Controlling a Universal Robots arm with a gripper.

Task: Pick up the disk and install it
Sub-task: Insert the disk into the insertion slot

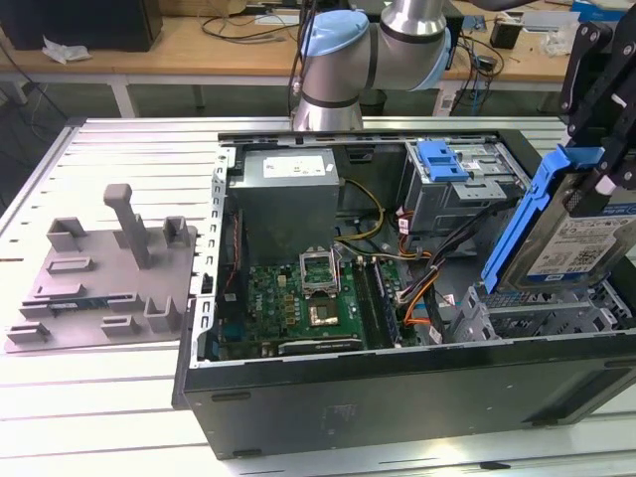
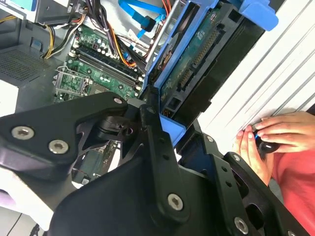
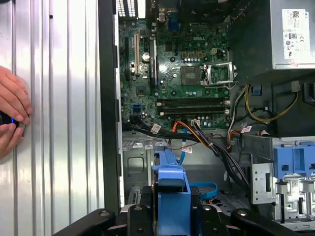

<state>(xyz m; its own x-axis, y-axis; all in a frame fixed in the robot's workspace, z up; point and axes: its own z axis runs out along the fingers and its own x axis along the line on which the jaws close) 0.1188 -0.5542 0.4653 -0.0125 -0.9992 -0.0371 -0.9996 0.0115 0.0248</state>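
Observation:
The disk (image 1: 581, 243), a silver drive with a white-and-blue label in a blue bracket (image 1: 537, 209), hangs tilted and nearly on edge at the exterior view's right. Its lower end is just over the metal drive cage (image 1: 542, 318) of the open computer case (image 1: 397, 383). My gripper (image 1: 599, 179) holds it from above, by the bracket's upper end. In the second wrist view the disk's green circuit underside (image 2: 197, 59) runs away from my black fingers (image 2: 152, 137). In the first wrist view the blue bracket (image 3: 172, 189) sits between my gripper's (image 3: 172, 219) links, above the case's bay.
The case holds a grey power supply (image 1: 288, 194), a green motherboard (image 1: 298, 298), loose cables (image 1: 427, 288) and a second cage with a blue latch (image 1: 442, 159). A grey fixture plate (image 1: 104, 268) lies at the exterior view's left. A person's two hands hold a small black device over the slatted table beside the case.

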